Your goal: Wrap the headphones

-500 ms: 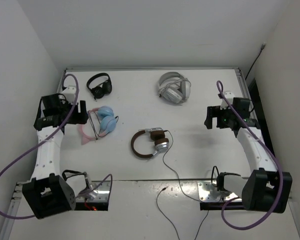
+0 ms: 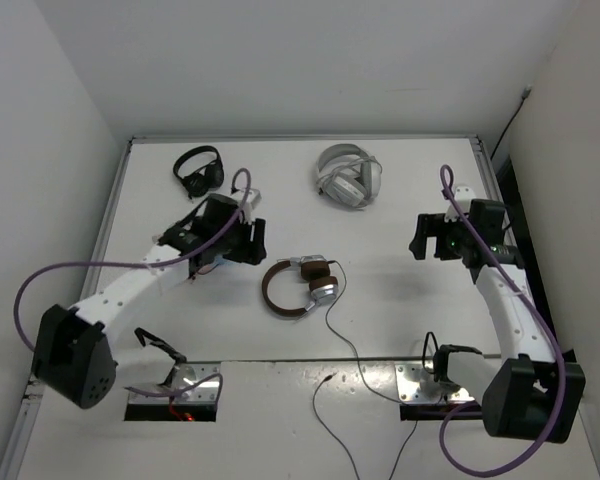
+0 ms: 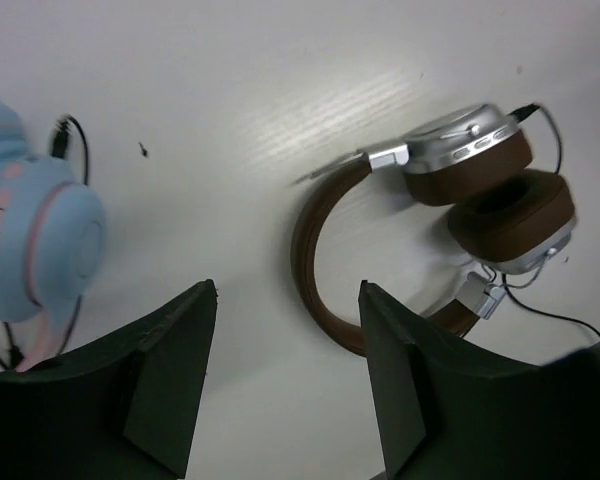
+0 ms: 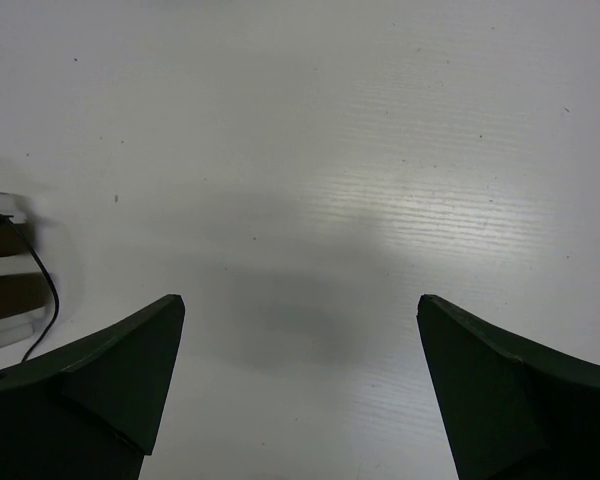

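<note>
The over-ear headphones with dark brown headband and pads and silver metallic earcups (image 2: pixel 302 285) are lying flat near the middle of the white counter (image 2: pixel 400 200), their 2 cups folded together, one against the other. Their long thin black cable (image 2: pixel 342 340) is trailing loose from the cups toward the near edge of the counter.

The left claw (image 3: pixel 285 375) is hovering just beside the headband's arch, its 2 fingers standing apart with nothing between them. The right claw (image 4: pixel 300 390) is hanging well apart to the right over bare counter, spread wide and likewise holding nothing. Only the edge of the cups and a bit of cable are showing in its view.

The headphones are probably light. The band looks stiff and springy, so it should be offering the surest hold, at the bare arch away from the cups. The polished cups are likely slippery and the pads soft, so both are poor places to pinch. The cable looks limp and very thin. It may be slipping out of a loose pinch, so a close grip near the cup seems best.

A light blue and pink pair (image 3: pixel 35 250) is lying close on the left.
</note>
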`<action>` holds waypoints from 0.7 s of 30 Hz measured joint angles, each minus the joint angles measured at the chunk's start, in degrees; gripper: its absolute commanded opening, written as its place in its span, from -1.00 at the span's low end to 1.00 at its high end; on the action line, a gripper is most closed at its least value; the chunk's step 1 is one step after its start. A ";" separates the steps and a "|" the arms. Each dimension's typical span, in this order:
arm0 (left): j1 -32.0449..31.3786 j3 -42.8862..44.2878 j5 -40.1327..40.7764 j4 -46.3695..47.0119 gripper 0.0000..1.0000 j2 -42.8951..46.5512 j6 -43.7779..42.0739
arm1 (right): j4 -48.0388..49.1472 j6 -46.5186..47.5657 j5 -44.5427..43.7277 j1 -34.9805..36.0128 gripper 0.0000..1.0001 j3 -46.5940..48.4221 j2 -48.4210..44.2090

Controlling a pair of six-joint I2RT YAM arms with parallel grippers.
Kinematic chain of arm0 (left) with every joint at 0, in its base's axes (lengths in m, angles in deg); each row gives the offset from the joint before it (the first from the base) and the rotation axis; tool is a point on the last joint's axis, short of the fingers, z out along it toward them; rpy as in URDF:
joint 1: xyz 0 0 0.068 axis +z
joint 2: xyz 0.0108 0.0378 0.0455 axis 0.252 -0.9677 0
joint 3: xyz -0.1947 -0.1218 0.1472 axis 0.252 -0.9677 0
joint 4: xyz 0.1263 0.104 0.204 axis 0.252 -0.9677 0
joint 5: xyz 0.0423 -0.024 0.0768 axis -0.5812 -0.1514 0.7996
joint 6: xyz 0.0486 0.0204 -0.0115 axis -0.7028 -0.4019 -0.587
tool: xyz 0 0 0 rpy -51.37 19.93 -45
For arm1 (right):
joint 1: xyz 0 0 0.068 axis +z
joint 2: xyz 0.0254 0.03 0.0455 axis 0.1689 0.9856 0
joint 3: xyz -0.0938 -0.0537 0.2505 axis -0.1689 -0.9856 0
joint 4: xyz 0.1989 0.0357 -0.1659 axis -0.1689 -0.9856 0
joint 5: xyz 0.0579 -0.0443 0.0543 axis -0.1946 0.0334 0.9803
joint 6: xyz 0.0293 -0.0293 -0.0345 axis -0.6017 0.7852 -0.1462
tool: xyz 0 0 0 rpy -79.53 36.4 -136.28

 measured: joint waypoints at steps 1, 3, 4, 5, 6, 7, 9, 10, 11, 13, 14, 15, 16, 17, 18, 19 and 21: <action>-1.77 -0.13 0.96 0.04 0.28 -2.34 1.40 | -0.09 -0.15 -0.11 -0.22 1.00 0.00 0.00; -4.07 -0.74 2.97 0.11 0.28 -6.73 3.85 | -0.17 -0.35 -0.22 -0.70 1.00 0.00 0.00; -5.05 -0.90 4.26 -0.04 0.28 -8.68 5.03 | -0.17 -0.52 -0.26 -1.09 1.00 0.00 0.02; -5.62 -0.94 5.46 -0.13 0.28 -10.47 6.05 | -0.17 -0.61 -0.39 -1.38 1.00 0.00 0.02; -6.36 -0.94 6.75 -0.22 0.31 -12.46 7.26 | -0.17 -0.68 -0.50 -1.70 1.00 0.00 0.02; -6.82 -0.94 7.45 -0.42 0.31 -13.84 8.20 | -0.15 -0.76 -0.59 -2.03 1.00 0.00 0.02; -7.32 -0.85 8.15 -0.90 0.31 -15.87 10.08 | -0.17 -0.83 -0.63 -2.43 1.00 0.00 0.13; -7.67 -0.74 8.44 -0.98 0.31 -17.57 10.80 | -0.15 -0.83 -0.66 -2.67 1.00 0.00 0.31; -7.96 -0.68 8.55 -1.20 0.34 -18.71 11.72 | -0.17 -0.85 -0.66 -2.80 1.00 0.00 0.52; -8.59 -0.61 8.33 -1.60 0.34 -20.39 13.18 | -0.13 -0.94 -0.70 -2.84 1.00 0.00 1.03; -9.16 -0.52 8.20 -1.86 0.34 -20.96 13.84 | -0.15 -0.98 -0.70 -2.99 1.00 0.00 1.36; -9.84 -0.33 8.20 -2.23 0.34 -21.51 14.51 | -0.13 -1.01 -0.63 -3.19 1.00 0.00 1.68; -10.56 -0.17 8.04 -2.36 0.34 -21.90 14.99 | -0.13 -1.03 -0.59 -3.34 1.00 0.00 1.95; -11.43 0.02 7.87 -2.56 0.34 -22.29 15.50 | -0.13 -1.03 -0.61 -3.54 1.00 0.00 2.14; -12.17 0.11 7.58 -2.69 0.34 -22.62 16.04 | -0.13 -1.03 -0.59 -3.82 1.00 0.00 2.21; -12.83 0.22 7.32 -2.82 0.31 -22.93 16.55 | -0.13 -1.03 -0.52 -4.31 1.00 0.00 2.21; -13.68 0.46 7.08 -2.91 0.11 -23.80 17.16 | -0.11 -1.03 -0.11 -5.20 1.00 0.00 2.21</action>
